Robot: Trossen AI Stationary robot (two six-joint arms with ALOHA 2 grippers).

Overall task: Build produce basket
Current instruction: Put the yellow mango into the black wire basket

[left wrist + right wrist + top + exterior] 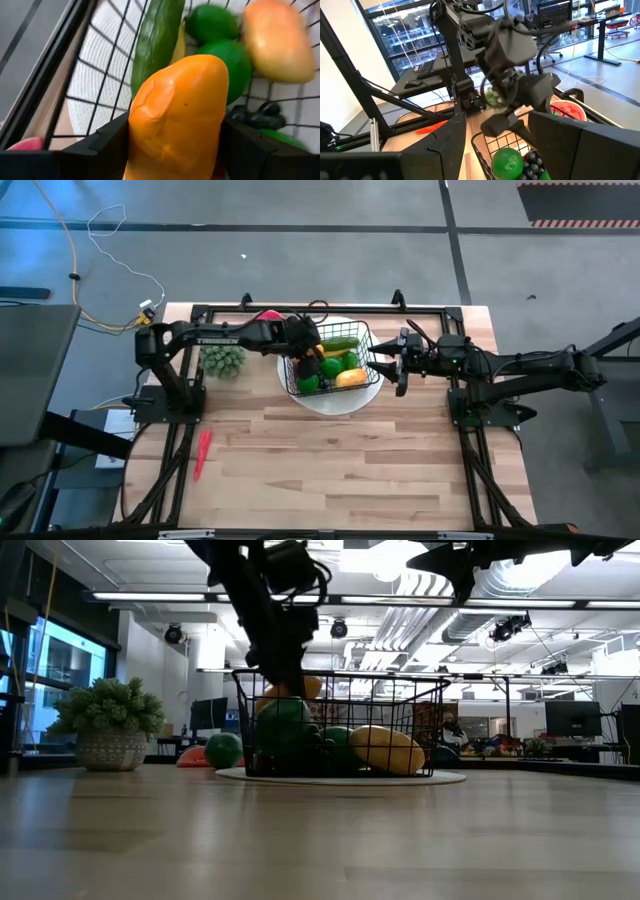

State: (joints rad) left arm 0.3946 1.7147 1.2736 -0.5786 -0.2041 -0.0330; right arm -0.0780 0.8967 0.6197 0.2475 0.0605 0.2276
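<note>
While a red toy pepper [202, 453] lies alone on the wooden worktop [330, 465], the left pincer [303, 350] grasps a smooth orange-yellow toy fruit [175, 120] inside the rectangular black wire-mesh basket [368, 340]. Just right of this basket, which sits on a round white plate [335, 402], the right pincer [385, 364] hovers released, holding nothing.

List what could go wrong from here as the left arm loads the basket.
The left gripper holds an orange fruit just above the basket's already crowded contents; released here, it could roll off the cucumber and limes. The fingers may also snag the mesh on withdrawal and drag the basket across its white plate. The right gripper hovers well above the basket's rim, off to its right.
</note>
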